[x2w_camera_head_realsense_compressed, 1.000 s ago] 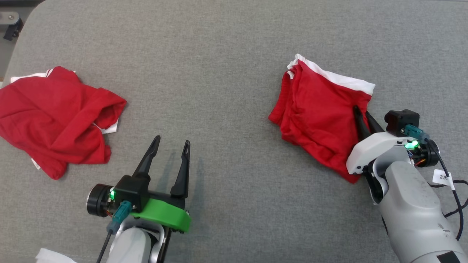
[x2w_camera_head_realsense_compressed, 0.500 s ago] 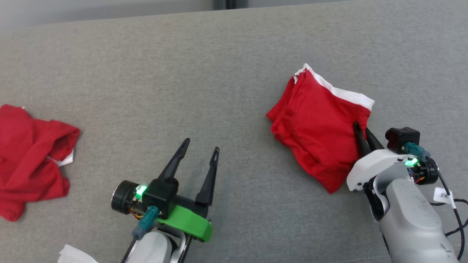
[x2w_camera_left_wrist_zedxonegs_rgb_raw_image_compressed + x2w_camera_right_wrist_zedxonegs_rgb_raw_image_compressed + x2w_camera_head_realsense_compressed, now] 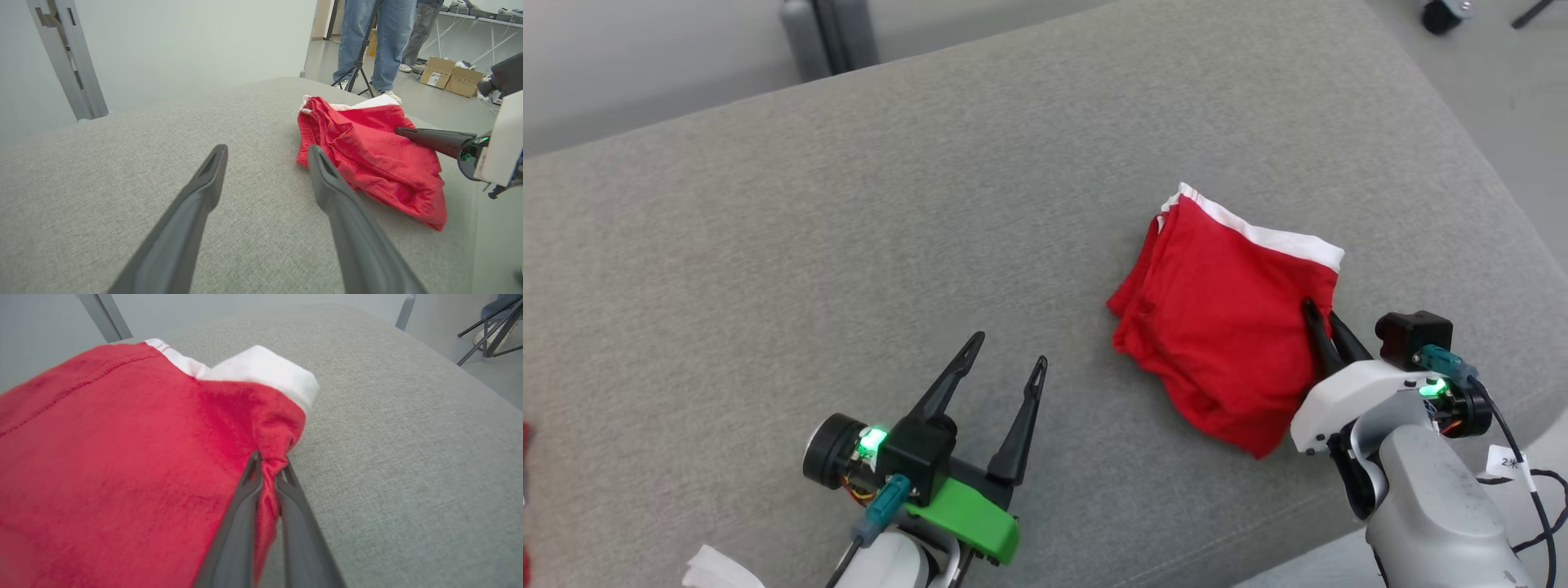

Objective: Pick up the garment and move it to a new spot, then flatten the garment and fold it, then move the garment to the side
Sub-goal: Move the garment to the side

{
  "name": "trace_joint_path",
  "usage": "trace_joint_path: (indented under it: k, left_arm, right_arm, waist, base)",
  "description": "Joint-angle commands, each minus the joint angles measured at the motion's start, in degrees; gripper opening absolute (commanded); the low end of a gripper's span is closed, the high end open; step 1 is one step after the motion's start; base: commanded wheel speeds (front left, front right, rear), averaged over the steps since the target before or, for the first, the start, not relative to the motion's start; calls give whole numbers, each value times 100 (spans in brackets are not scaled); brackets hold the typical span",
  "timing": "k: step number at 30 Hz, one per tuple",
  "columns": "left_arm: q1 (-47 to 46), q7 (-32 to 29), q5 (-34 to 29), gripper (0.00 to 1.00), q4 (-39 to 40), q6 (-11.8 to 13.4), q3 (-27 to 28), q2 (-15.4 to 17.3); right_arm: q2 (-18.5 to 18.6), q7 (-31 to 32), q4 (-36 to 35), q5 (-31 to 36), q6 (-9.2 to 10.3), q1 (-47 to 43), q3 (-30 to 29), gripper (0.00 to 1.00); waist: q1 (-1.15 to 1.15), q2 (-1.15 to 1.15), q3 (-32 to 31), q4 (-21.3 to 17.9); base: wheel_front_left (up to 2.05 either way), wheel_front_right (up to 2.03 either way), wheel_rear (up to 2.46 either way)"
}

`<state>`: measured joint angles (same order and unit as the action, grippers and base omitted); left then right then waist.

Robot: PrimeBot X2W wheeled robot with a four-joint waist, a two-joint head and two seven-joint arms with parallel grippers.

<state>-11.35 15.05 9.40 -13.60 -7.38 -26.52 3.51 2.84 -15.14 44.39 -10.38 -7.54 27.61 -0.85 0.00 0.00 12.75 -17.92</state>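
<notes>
- Garment (image 3: 1217, 327): red, folded into a compact, roughly four-sided packet. It is over the right part of a grey upholstered cushion (image 3: 849, 245), close to its right and near edges.
- Orientation, head view: the long axis runs from the white band (image 3: 1258, 235) at the far end, down and slightly right, to a pointed corner at the near end. The packet is only a little longer than it is wide. The white-banded edge faces away from the robot, and the stacked folded edges face left toward the cushion's middle.
- Right gripper (image 3: 1321, 312): at the garment's right margin, just below the white band. In the right wrist view its fingers (image 3: 241, 506) are drawn together, with a bunched ridge of red fabric (image 3: 102, 457) pinched between the tips (image 3: 270, 459). The rest of the cloth is carried along over the cushion.
- Left gripper (image 3: 1009, 349): over bare cushion, left of the garment and apart from it. Its fingers are spread wide and hold nothing. In the left wrist view the tips (image 3: 266, 149) point toward the garment's left edge (image 3: 367, 151).
- Surroundings, left wrist view: a person's legs in jeans (image 3: 367, 41) and cardboard boxes (image 3: 445, 75) stand on the floor beyond the cushion.
</notes>
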Motion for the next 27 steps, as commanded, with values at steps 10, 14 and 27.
trace_joint_path:
  k: [10,14,27]
  left_arm:
    - [-280,18,29,100,-3,-19,-117,193]
    - [-429,17,17,100,66,-19,-183,269]
    - [-1135,17,-12,100,406,-19,-313,461]
  right_arm:
    - [75,0,-20,421,11,338,-56,0]
    - [299,0,142,692,10,774,-79,0]
    - [1616,30,1234,1614,11,2670,-588,0]
  waist:
    - [0,0,385,-347]
    - [0,0,682,-94]
    - [0,0,1804,784]
  base:
    - [0,0,0]
    - [0,0,0]
    - [0,0,0]
